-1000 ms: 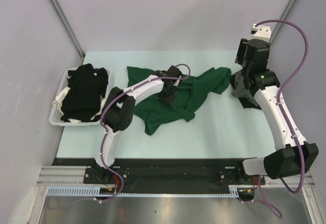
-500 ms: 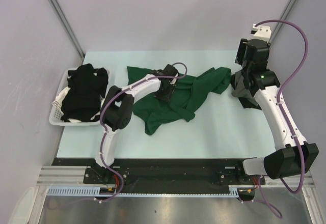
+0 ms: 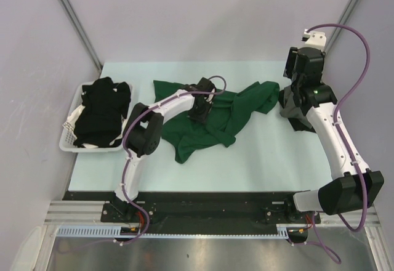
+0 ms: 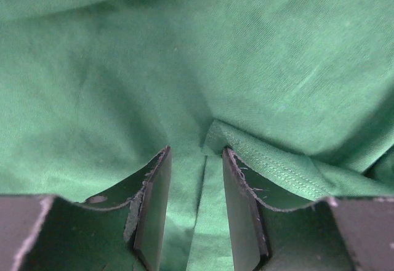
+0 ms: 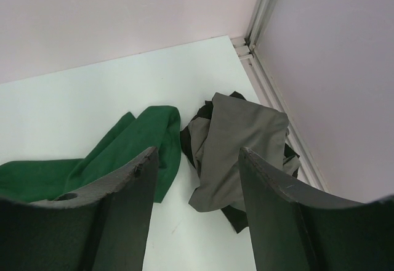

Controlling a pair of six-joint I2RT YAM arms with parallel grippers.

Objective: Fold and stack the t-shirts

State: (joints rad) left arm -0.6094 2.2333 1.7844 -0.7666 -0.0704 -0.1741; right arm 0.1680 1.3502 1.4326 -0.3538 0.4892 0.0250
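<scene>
On the counter (image 3: 265, 160), as seen from above, the dark green t-shirt (image 3: 184, 143) lies crumpled just to the right of the white basket (image 3: 69, 137), in which black t-shirts (image 3: 101, 111) are heaped. Its long axis runs sideways, away from the basket, with one lobe drawn toward the near edge. Which end is the neck cannot be told. The left gripper (image 3: 200, 112) rests on the middle of the shirt. The right gripper (image 3: 300, 66) hangs at the counter end farthest from the basket. The step in hand is judged to be the spreading out of the green shirt before any fold is made.

From the left wrist, the left fingers (image 4: 154, 203) are seen partly spread, with a stitched hem (image 4: 271, 167) at the gap. The cloth is not yet pinched. For the next move, a closing on this hem and a gentle pull are called for.

From the right wrist, the right fingers (image 5: 123, 209) are seen wide apart and empty. Below them the grey t-shirt (image 5: 240, 135) lies on the green shirt's far side from the basket, its long axis running toward the wall.
</scene>
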